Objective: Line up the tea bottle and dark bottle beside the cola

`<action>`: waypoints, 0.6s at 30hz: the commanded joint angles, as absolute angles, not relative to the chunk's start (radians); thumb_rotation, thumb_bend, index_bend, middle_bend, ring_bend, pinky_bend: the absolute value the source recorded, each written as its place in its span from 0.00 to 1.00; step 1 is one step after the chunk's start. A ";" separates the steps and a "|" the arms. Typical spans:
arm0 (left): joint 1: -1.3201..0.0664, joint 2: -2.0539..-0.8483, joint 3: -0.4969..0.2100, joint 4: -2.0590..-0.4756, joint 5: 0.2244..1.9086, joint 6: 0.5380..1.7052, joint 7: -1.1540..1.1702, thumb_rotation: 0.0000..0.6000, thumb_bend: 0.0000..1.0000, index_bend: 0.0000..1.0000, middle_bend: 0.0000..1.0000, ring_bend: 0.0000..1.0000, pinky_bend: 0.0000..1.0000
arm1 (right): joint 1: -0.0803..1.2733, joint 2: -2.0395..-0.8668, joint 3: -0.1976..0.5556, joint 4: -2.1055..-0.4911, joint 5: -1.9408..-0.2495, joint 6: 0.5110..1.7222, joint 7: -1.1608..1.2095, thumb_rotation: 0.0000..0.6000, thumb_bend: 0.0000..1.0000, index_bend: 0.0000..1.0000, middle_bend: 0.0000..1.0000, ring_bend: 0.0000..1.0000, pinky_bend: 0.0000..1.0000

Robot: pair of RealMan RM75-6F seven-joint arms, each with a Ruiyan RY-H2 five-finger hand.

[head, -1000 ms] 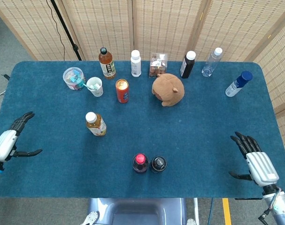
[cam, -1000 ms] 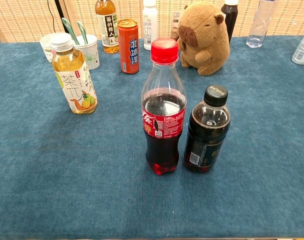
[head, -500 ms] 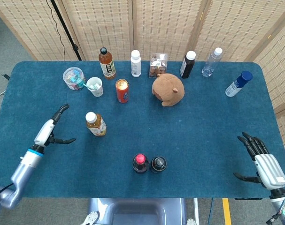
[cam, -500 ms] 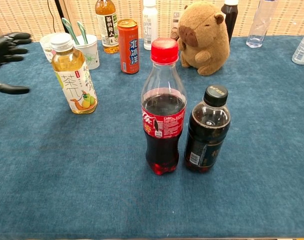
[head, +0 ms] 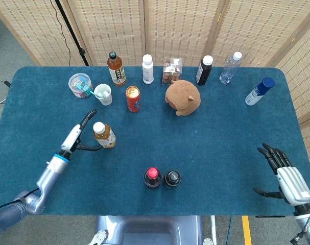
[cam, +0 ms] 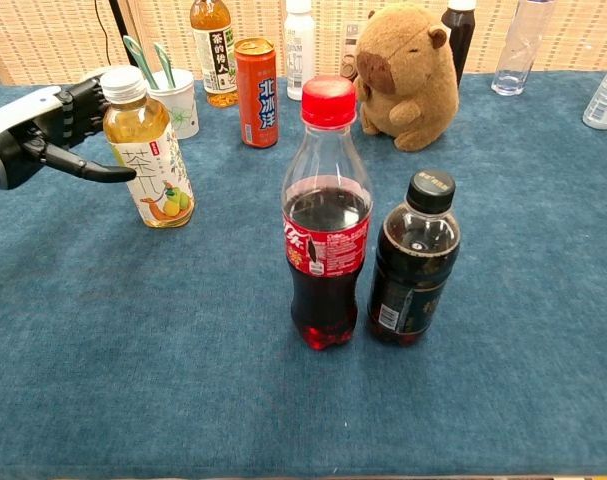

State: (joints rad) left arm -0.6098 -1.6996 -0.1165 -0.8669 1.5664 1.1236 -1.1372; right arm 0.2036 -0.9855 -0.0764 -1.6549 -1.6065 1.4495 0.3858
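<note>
L hand point(head: 78, 135) spread, fingers apart, empty; tea point(head: 103, 135) stands upright just to its inner side, thumb tip at the label, not gripped. Cola point(head: 152, 177) w/ dark bottle point(head: 172, 178) right of tea, nearer robot. R hand point(head: 285, 178) spread, far off.

A table point(head: 206, 153) covered in dark blue cloth is set on a grey floor point(head: 6, 46). Woven folding screens point(head: 175, 25) are placed at 12 o'clock, and a black stand pole point(head: 70, 30) is leaned at 11 o'clock.
</note>
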 commanded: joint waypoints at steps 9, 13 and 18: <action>-0.642 -1.794 -0.104 -0.771 1.539 1.088 -1.165 1.00 0.07 0.00 0.00 0.02 0.08 | 0.197 -0.982 -0.061 -1.654 -1.619 1.439 0.407 1.00 0.00 0.00 0.00 0.00 0.00; -0.645 -1.820 -0.124 -0.752 1.515 1.101 -1.159 1.00 0.31 0.09 0.12 0.24 0.30 | 0.196 -0.984 -0.057 -1.653 -1.623 1.434 0.413 1.00 0.00 0.00 0.00 0.00 0.00; -0.649 -1.838 -0.139 -0.742 1.501 1.121 -1.144 1.00 0.42 0.42 0.39 0.44 0.43 | 0.193 -0.985 -0.051 -1.652 -1.623 1.430 0.415 1.00 0.00 0.00 0.00 0.00 0.00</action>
